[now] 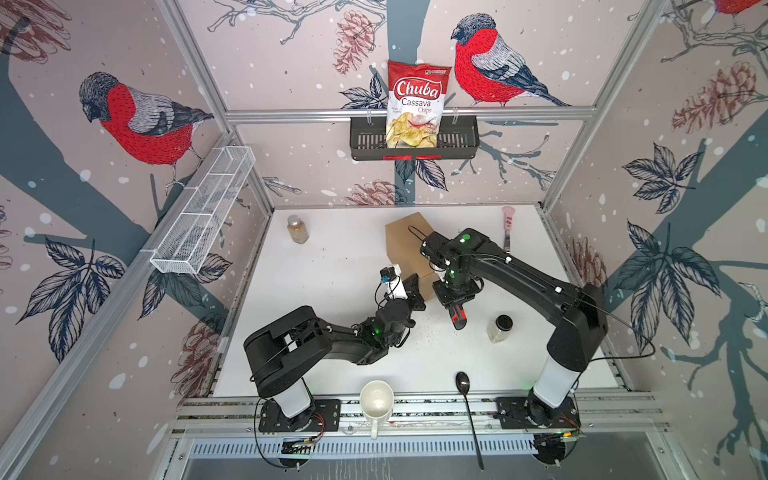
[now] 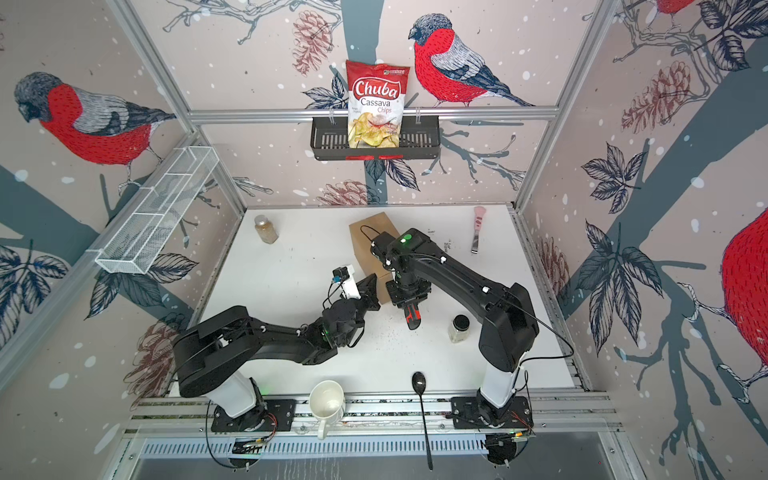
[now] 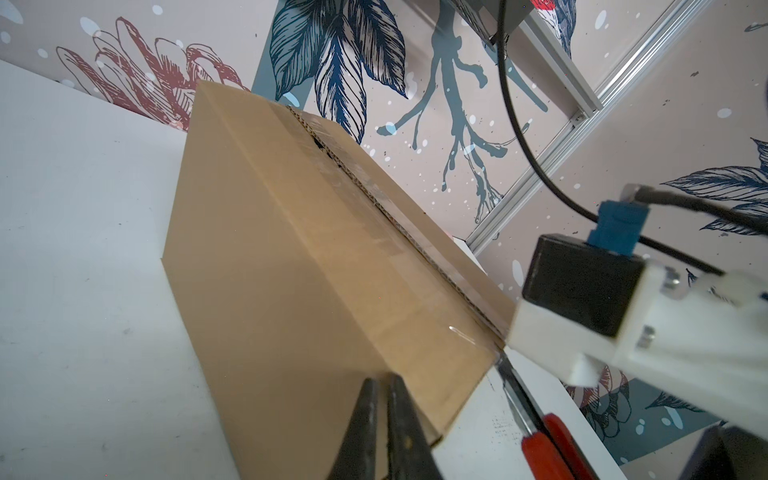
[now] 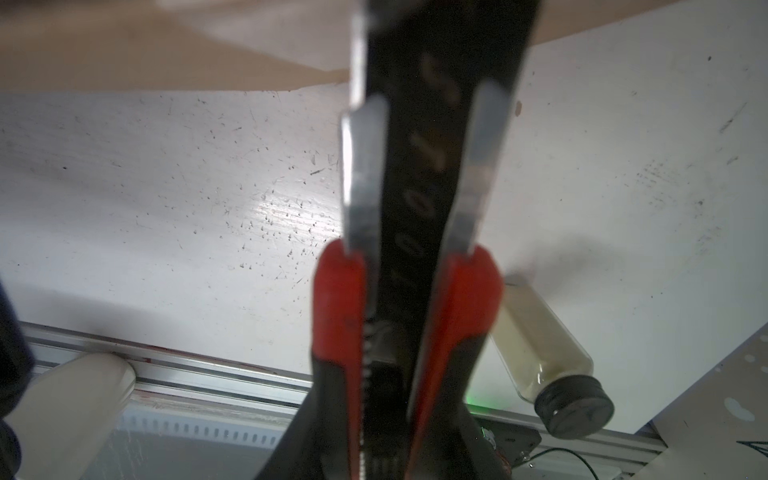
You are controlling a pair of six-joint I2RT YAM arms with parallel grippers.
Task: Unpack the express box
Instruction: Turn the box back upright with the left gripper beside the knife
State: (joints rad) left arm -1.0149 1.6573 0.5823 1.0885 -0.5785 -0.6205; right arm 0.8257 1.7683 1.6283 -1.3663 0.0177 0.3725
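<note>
The express box, a plain brown carton, lies in the middle of the white table, and its taped top seam shows in the left wrist view. My left gripper is shut and empty, its tips against the box's side near the near corner. My right gripper is shut on a red and black utility knife. The knife's blade reaches the near end of the seam.
A spice jar stands at the back left and a black-lidded jar to the right of the knife. A white mug and a black spoon lie at the front edge. A pink-handled tool lies at the back right.
</note>
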